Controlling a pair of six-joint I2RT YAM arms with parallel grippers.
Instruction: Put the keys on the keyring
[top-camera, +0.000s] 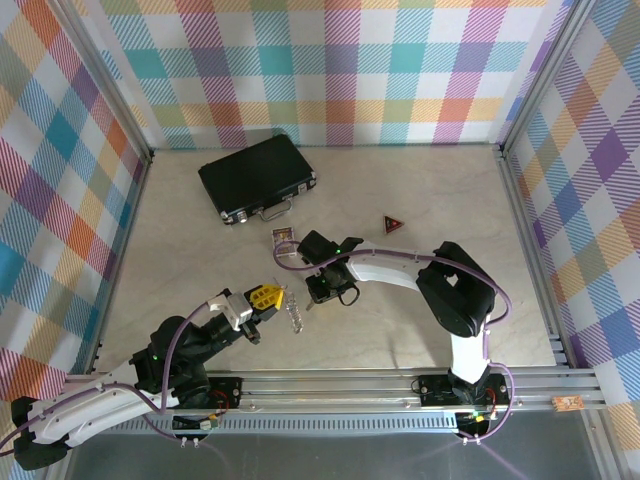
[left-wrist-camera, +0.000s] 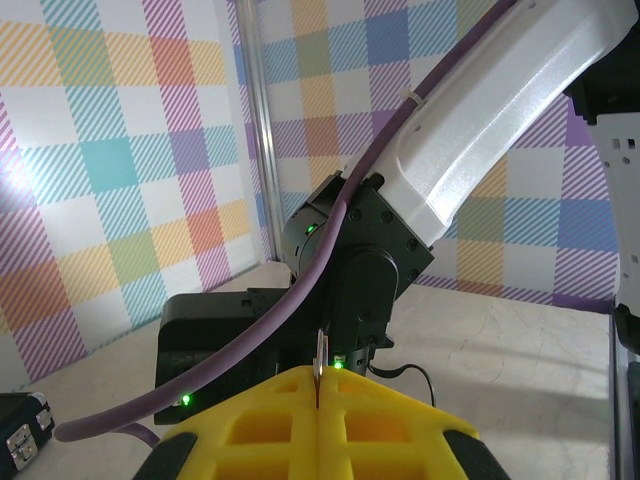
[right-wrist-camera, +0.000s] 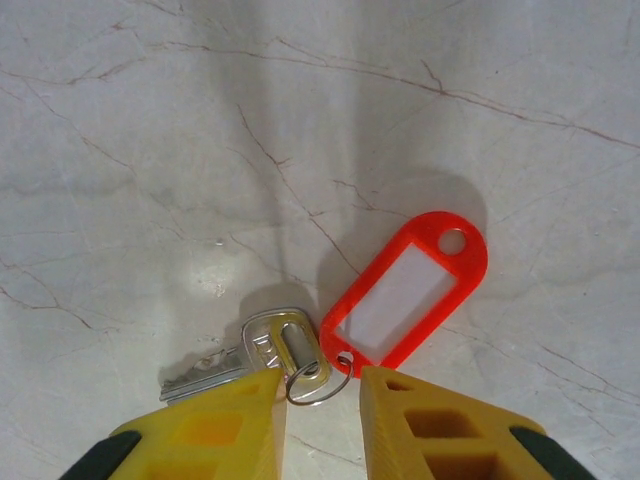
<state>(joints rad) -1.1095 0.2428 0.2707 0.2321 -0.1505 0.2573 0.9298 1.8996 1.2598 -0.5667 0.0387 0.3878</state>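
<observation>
The keys lie flat on the marble table: a silvery key joined by a small split ring to a red plastic tag. My right gripper hangs just above them, its yellow fingers apart on either side of the split ring, and the left finger covers part of the key's blade. My left gripper is shut on a thin silvery metal edge of the keyring. Seen from above, the keyring sticks out from the left gripper, just left of the right gripper.
A closed black case with a metal handle lies at the back left. A dark red triangular piece sits right of centre, and a small card lies behind the right gripper. The right arm looms close in front of the left wrist camera.
</observation>
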